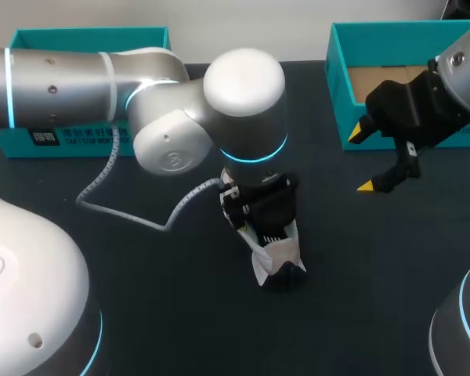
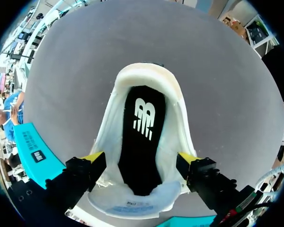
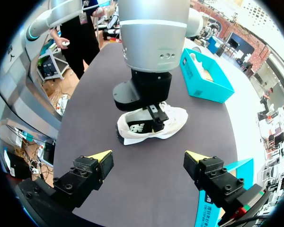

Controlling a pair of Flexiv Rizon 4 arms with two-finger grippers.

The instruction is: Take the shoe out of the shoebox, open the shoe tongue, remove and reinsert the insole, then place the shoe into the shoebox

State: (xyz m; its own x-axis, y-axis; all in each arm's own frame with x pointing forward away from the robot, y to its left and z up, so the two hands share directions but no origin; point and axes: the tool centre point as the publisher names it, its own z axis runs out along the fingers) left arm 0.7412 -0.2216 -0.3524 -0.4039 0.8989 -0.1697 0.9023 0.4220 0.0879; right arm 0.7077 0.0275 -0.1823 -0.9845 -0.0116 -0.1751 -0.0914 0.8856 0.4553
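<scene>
The white shoe [image 1: 280, 257] stands on the dark table near the middle, its black insole [image 2: 143, 142] lying inside it. My left gripper [image 1: 265, 223] hangs straight over the shoe [image 2: 175, 123]. In the left wrist view the left gripper [image 2: 141, 158] is open, its yellow tips wide apart on either side of the shoe's opening. My right gripper [image 1: 363, 160] is open and empty in front of the teal shoebox [image 1: 341, 86] at the back right. From the right gripper [image 3: 148, 158] the shoe [image 3: 154, 125] lies ahead, under the left wrist.
A second teal box part [image 1: 86, 39] stands at the back left, behind my left arm, and shows as a teal box [image 3: 206, 78] beyond the shoe. A grey cable [image 1: 117, 207] loops over the table left of the shoe.
</scene>
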